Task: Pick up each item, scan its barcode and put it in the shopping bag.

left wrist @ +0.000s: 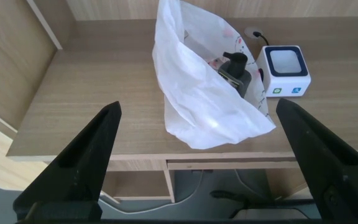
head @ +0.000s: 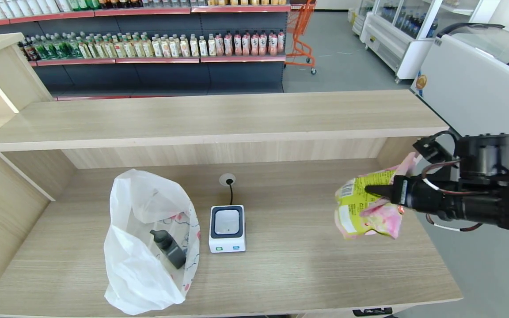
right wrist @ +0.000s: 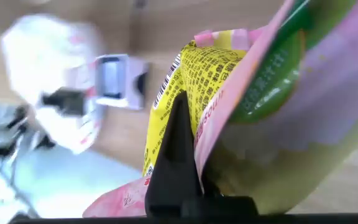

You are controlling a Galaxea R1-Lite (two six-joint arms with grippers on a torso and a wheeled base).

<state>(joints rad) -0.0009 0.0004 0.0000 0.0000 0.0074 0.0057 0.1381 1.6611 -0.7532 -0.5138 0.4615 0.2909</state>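
Pouch (head: 354, 214), crumpled, yellow-green and pink with a barcode on its back, hangs above the counter (head: 303, 265) well to the right of the scanner (head: 227, 228), clamped in the right gripper (head: 382, 196). Just left of the scanner, the white shopping bag (head: 135, 274) lies open and holds a black pump bottle (head: 170, 249). The left gripper (left wrist: 199, 107) has its fingers wide apart, on the bag's side of the scanner.

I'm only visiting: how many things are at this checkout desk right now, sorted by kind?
shopping bag: 1
barcode scanner: 1
dark bottle, lying in the bag: 1
snack pouch, held above the desk by the right gripper: 1
Total: 4
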